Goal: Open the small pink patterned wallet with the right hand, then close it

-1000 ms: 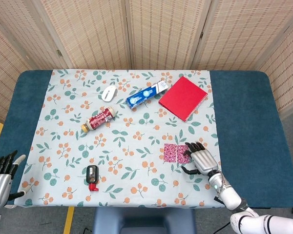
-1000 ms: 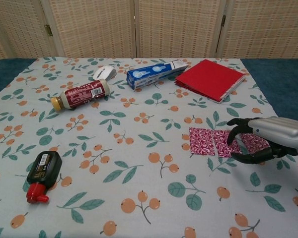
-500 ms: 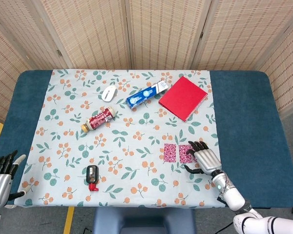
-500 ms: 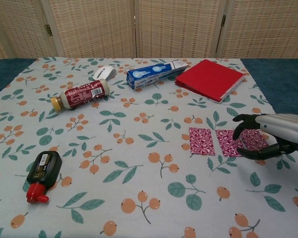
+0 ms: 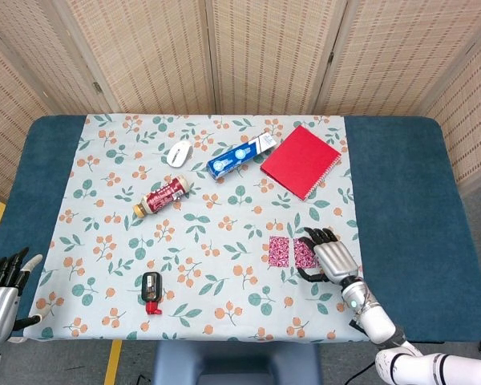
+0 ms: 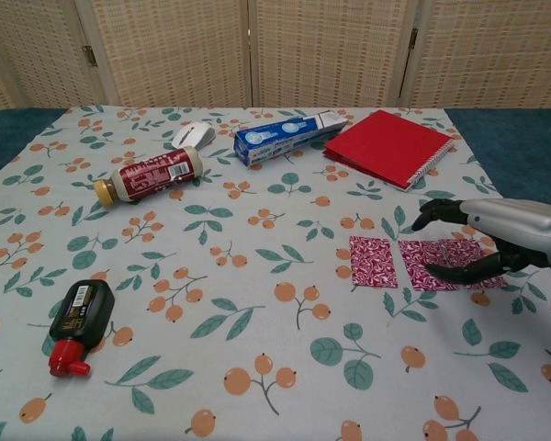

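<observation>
The small pink patterned wallet (image 5: 280, 251) lies opened flat on the floral cloth, its two halves side by side (image 6: 374, 260). My right hand (image 5: 333, 261) hovers over the wallet's right half, fingers spread and arched above its far edge (image 6: 496, 234). The thumb reaches along the near edge of that half, and I cannot tell whether it touches. Nothing is held in this hand. My left hand (image 5: 4, 293) rests off the table's front left corner, fingers apart and empty; the chest view does not show it.
A red spiral notebook (image 5: 301, 160) lies behind the wallet, with a blue toothpaste box (image 5: 240, 155) and a white mouse (image 5: 179, 152) to its left. A red-labelled bottle (image 6: 150, 175) lies on its side. A small black bottle with a red cap (image 6: 76, 323) lies front left.
My right hand drew to the right, widening the gap between the open wallet's halves, then came back left and rose a little above the right half. The left hand has not moved.
</observation>
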Tool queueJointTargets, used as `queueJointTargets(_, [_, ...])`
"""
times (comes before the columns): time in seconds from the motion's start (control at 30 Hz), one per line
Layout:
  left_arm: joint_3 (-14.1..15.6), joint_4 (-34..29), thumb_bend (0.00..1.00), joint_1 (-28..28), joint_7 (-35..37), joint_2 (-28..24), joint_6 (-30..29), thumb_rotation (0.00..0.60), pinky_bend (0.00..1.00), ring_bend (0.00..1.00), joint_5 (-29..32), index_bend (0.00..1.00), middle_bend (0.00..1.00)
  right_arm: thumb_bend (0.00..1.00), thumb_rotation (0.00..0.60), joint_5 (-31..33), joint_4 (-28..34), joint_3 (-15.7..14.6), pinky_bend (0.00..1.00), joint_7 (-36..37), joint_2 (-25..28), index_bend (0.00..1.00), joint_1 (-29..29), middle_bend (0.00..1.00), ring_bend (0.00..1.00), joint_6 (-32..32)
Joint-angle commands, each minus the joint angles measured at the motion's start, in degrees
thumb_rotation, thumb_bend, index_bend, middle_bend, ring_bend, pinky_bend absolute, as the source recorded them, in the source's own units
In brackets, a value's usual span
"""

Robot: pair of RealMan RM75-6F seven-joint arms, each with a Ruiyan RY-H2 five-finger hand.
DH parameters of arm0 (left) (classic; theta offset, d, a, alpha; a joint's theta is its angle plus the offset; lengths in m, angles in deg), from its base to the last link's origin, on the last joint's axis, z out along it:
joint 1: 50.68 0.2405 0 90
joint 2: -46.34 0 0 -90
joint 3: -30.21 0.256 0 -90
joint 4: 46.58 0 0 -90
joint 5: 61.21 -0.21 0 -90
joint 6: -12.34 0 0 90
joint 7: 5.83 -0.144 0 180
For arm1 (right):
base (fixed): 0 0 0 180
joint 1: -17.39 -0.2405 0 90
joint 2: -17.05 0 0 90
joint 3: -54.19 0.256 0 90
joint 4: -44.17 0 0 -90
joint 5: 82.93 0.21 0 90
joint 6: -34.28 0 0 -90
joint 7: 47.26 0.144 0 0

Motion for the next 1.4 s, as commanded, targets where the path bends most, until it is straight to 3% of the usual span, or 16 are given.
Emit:
queueJointTargets(0.03, [0.0, 0.1, 0.21, 0.0, 0.1, 0.0, 0.0, 0.600, 0.00, 0.06, 0.0, 0.14, 0.00, 0.41, 0.350, 2.3, 0.8, 0.5, 0.00, -2.0, -0.6, 0.10, -0.8, 0.05, 0.00, 0.3])
queueJointTargets(0.63, [0.2, 1.3, 0.21, 0.1, 1.3, 0.4, -0.1, 0.600, 0.00, 0.06, -0.3, 0.15, 0.00, 0.40, 0.356, 15.1, 2.7, 2.0, 0.00, -11.3, -4.4, 0.08, -5.4, 0.03, 0.00, -0.7])
queueJointTargets(1.4, [0.4, 2.8, 0.21, 0.2, 2.7, 0.9, 0.3, 0.600, 0.00, 0.06, -0.2, 0.15, 0.00, 0.40, 0.358, 19.8, 0.5, 1.3, 0.00, -14.9, -8.4, 0.08, -8.3, 0.03, 0.00, -3.0])
